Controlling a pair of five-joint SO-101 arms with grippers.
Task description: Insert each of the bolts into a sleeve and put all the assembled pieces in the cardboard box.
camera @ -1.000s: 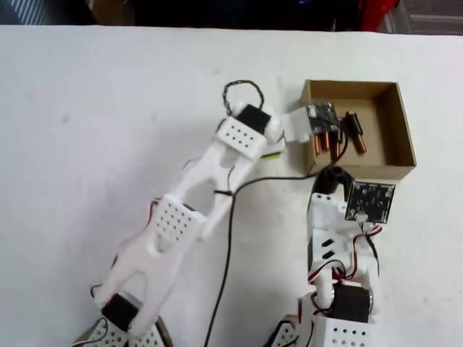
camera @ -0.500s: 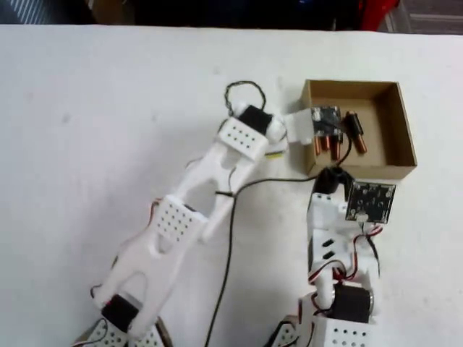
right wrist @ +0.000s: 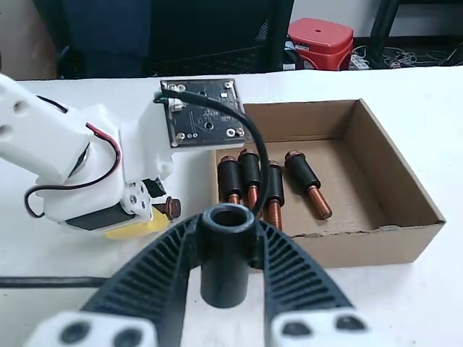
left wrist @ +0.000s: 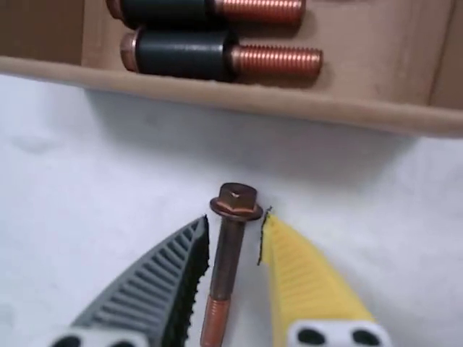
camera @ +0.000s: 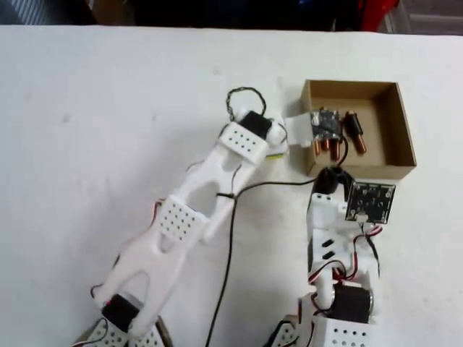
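Left gripper (left wrist: pixel 233 224) was open around a bolt (left wrist: pixel 223 278) just outside the cardboard box (left wrist: pixel 289 103); right gripper (right wrist: pixel 228 233) gripped an upright sleeve (right wrist: pixel 226 273).

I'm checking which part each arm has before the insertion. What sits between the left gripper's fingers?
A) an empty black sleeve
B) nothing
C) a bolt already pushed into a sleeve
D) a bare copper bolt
D: in the left wrist view the left gripper is open around a bolt whose copper shank is bare from the head down.
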